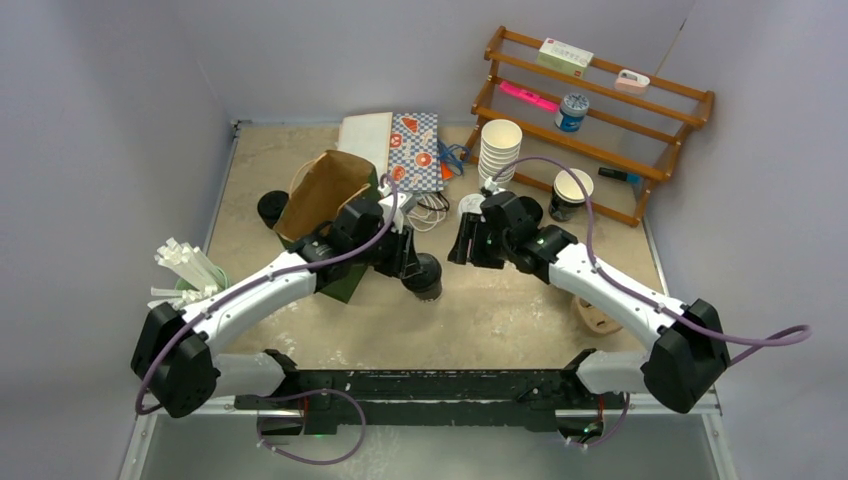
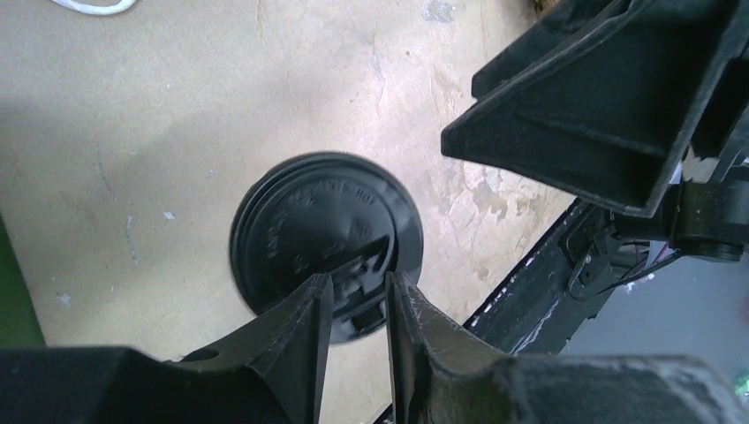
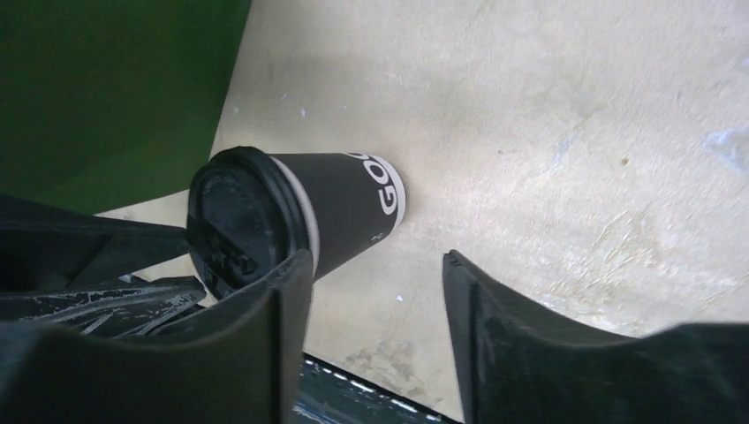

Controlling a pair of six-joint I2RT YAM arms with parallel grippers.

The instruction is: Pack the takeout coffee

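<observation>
Nearest, the two arms rise from their bases at the front edge of the table (image 1: 500, 320) and lean inward toward its middle. Beside the left arm stands a green holder of white sticks (image 1: 188, 268), and by the right arm lies a round wooden piece (image 1: 598, 316). At mid-table the left gripper (image 2: 358, 281) comes down on the takeout coffee (image 3: 340, 208), a black paper cup with white lettering (a G and an O show) and a black lid. Its fingers are drawn close together over the lid, with a small gap between them and nothing pinched. The cup is upright on the table. Just to the cup's right the right gripper (image 3: 375, 261) hangs with its jaws spread, only bare table between them, clear of the cup. Behind the cup on the left lies a green-sided paper bag (image 1: 325, 190) with its brown mouth open, and a loose black lid (image 1: 272, 207) sits beside it. Farther back are a patterned bag (image 1: 415, 150) and a stack of white cups (image 1: 500, 148). In the far right corner stands a wooden rack (image 1: 703, 108), with another dark cup (image 1: 572, 195) at its foot.
</observation>
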